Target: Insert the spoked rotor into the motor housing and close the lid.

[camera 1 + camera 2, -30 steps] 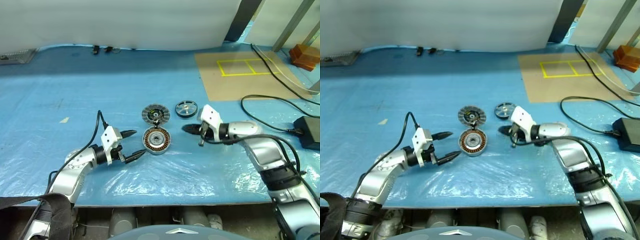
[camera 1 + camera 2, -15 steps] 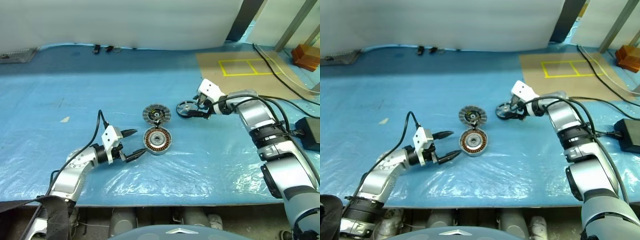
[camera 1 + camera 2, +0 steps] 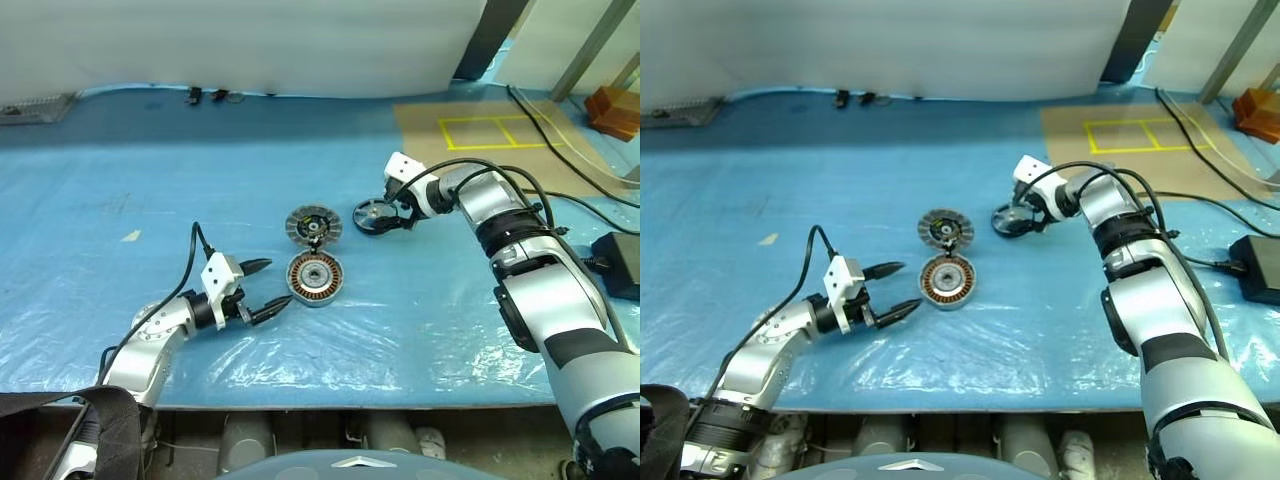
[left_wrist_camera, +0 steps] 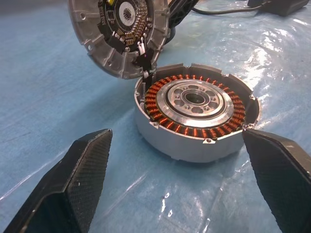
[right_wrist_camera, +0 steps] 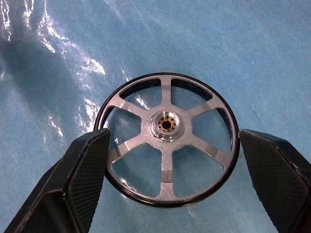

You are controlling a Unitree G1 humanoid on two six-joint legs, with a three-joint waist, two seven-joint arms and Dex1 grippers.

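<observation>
Blue plastic sheeting [image 3: 90, 260] covered the table, and all three motor parts lay on it near the middle. The spoked rotor [image 5: 166, 140] sat flat, with the right gripper [image 3: 394, 212] hanging over it, fingers [image 5: 80, 180] spread wide on either side and grasping nothing. Just left of the rotor lay the lid [image 3: 312, 226], its edge touching the motor housing [image 3: 315, 279] nearer the robot. The left gripper [image 3: 264, 289] pointed at the housing, released and empty, close beside it.
</observation>
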